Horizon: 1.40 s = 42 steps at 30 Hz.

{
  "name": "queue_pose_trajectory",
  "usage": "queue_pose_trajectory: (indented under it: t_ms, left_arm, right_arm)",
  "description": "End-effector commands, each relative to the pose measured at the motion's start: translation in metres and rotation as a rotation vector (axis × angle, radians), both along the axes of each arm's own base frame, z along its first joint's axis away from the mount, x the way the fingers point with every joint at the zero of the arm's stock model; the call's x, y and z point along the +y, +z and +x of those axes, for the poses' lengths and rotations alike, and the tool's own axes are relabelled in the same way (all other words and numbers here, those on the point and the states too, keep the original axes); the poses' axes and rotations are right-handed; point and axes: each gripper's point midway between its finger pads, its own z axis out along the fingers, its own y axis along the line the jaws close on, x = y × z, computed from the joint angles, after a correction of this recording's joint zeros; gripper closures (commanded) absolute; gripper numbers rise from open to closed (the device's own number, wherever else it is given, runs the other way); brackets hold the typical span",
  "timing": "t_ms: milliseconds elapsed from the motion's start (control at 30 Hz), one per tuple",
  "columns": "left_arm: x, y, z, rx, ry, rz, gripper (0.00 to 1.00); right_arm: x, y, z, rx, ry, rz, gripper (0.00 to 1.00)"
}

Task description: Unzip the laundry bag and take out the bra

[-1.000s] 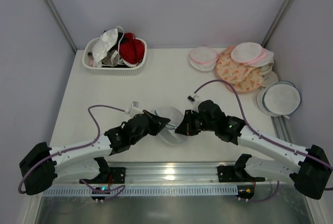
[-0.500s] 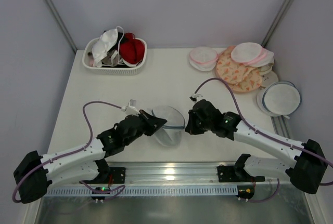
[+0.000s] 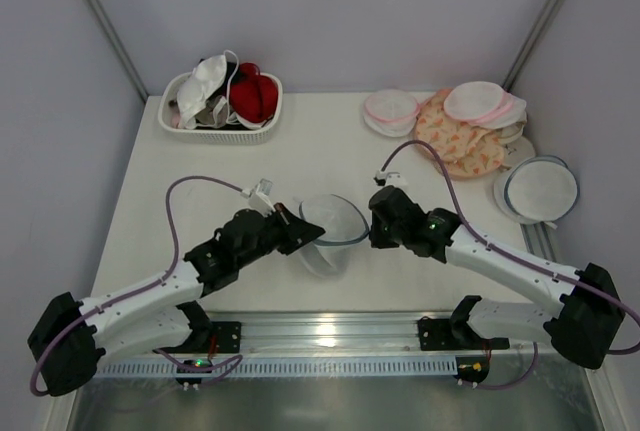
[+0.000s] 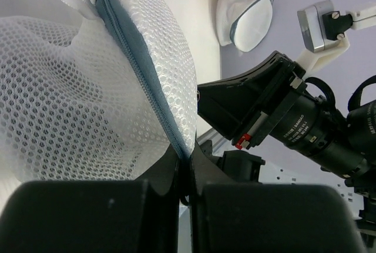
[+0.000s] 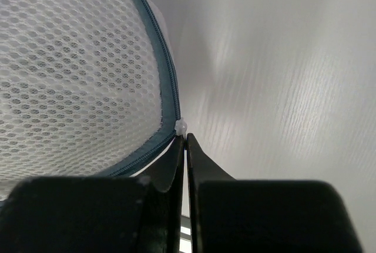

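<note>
Unzipping the laundry bag [image 3: 330, 226], held between both hands over the middle of the tabletop's [image 3: 300, 156] near half.

Clamps the left hand [image 4: 189, 164] tight on the mesh and grey-blue zip rim [image 4: 138, 71]; pinches the right hand [image 5: 185, 147] closed on the small white zip pull [image 5: 181, 126]. Best to keep the left grip firm as an anchor and draw the pull along the rim's curve, not straight outward, lest mesh bunch into the teeth. Cannot tell how far the zip stands open, nor make out the bra through the mesh; shows only something dark in the basket [image 3: 222, 132] at the far left corner, between a white bra [image 3: 208, 76] and a red bra [image 3: 252, 96], too small to name.
</note>
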Motion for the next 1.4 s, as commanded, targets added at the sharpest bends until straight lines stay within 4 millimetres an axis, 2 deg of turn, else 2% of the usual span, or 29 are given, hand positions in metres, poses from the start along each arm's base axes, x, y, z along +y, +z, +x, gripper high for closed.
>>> queue_pose_trajectory:
  t_ms: [0, 33, 67, 100, 133, 167, 200, 300, 367, 400, 433, 467, 500, 533, 600, 633, 733, 833, 900, 933, 1033, 1167, 1200, 1333, 1367]
  left_arm:
    - [-0.023, 0.038, 0.008, -0.132, -0.105, -0.014, 0.99]
    - [-0.03, 0.04, 0.009, -0.134, -0.128, -0.013, 0.98]
    - [-0.037, 0.056, 0.015, -0.172, -0.127, -0.037, 0.98]
    - [-0.043, 0.046, 0.023, -0.169, -0.126, 0.001, 0.97]
    - [-0.043, 0.046, 0.032, -0.174, -0.093, 0.021, 0.96]
    - [-0.046, 0.056, 0.041, -0.194, -0.07, 0.032, 0.93]
    - [-0.045, 0.048, 0.052, -0.208, -0.04, 0.088, 0.87]
    - [-0.046, 0.042, 0.08, -0.234, 0.009, 0.171, 0.84]
    - [-0.048, 0.035, 0.091, -0.219, 0.001, 0.185, 0.75]
    - [-0.043, 0.033, 0.104, -0.21, 0.022, 0.19, 0.65]
    - [-0.044, 0.02, 0.109, -0.176, 0.023, 0.203, 0.39]
    - [-0.041, 0.014, 0.112, -0.164, 0.037, 0.214, 0.27]
    - [-0.038, 0.01, 0.114, -0.154, 0.051, 0.224, 0.06]
    - [-0.032, 0.003, 0.11, -0.136, 0.065, 0.231, 0.01]
    - [-0.018, -0.003, 0.109, -0.116, 0.122, 0.248, 0.0]
    - [-0.008, -0.009, 0.1, -0.087, 0.132, 0.268, 0.01]
    - [0.006, -0.018, 0.08, 0.005, 0.139, 0.265, 0.0]
    - [0.006, -0.021, 0.061, 0.092, 0.126, 0.208, 0.01]
    - [0.003, -0.018, 0.048, 0.109, 0.118, 0.168, 0.01]
    - [0.002, -0.016, 0.044, 0.117, 0.115, 0.149, 0.01]
    - [-0.002, -0.008, 0.039, 0.12, 0.105, 0.08, 0.01]
    - [-0.018, 0.003, 0.041, 0.104, 0.068, 0.048, 0.0]
    - [-0.023, -0.005, 0.042, 0.118, 0.058, 0.063, 0.01]
    - [-0.044, -0.013, 0.048, 0.11, 0.027, 0.071, 0.02]
    - [-0.051, -0.015, 0.043, 0.12, -0.015, 0.064, 0.03]
  right_arm:
    - [-0.025, 0.01, 0.011, -0.077, -0.041, -0.067, 0.96]
    - [-0.021, 0.016, 0.009, -0.086, -0.027, -0.034, 0.96]
    - [-0.02, 0.02, 0.009, -0.095, -0.022, -0.02, 0.96]
    - [-0.02, 0.023, 0.008, -0.1, -0.016, -0.011, 0.97]
    - [-0.02, 0.028, 0.006, -0.107, -0.015, 0.003, 0.97]
    - [-0.021, 0.03, 0.005, -0.11, -0.013, 0.009, 0.96]
    - [-0.021, 0.031, 0.003, -0.109, -0.011, 0.014, 0.96]
    - [-0.021, 0.034, -0.002, -0.108, -0.006, 0.042, 0.96]
    - [-0.02, 0.037, -0.003, -0.113, -0.004, 0.058, 0.96]
    - [-0.02, 0.037, -0.004, -0.113, -0.004, 0.064, 0.96]
    - [-0.019, 0.037, -0.004, -0.113, -0.003, 0.072, 0.96]
    - [-0.019, 0.037, -0.005, -0.109, 0.002, 0.076, 0.96]
    - [-0.018, 0.037, -0.006, -0.108, 0.004, 0.081, 0.96]
    - [-0.017, 0.035, -0.006, -0.104, 0.008, 0.084, 0.96]
    - [-0.013, 0.033, -0.009, -0.091, 0.022, 0.1, 0.96]
    - [-0.01, 0.03, -0.008, -0.089, 0.027, 0.109, 0.96]
    - [0.006, 0.027, -0.011, -0.064, 0.07, 0.167, 0.96]
    - [0.038, 0.031, -0.022, -0.032, 0.189, 0.308, 0.96]
    - [0.055, 0.032, -0.034, 0.013, 0.264, 0.391, 0.97]
    - [0.064, 0.038, -0.032, -0.001, 0.287, 0.436, 0.96]
    - [0.074, 0.04, -0.035, 0.014, 0.322, 0.477, 0.96]
    - [0.076, 0.043, -0.034, 0.002, 0.342, 0.476, 0.96]
    - [0.075, 0.043, -0.034, -0.002, 0.343, 0.474, 0.96]
    - [0.074, 0.046, -0.037, -0.013, 0.359, 0.475, 0.96]
    - [0.074, 0.047, -0.037, -0.016, 0.365, 0.478, 0.96]
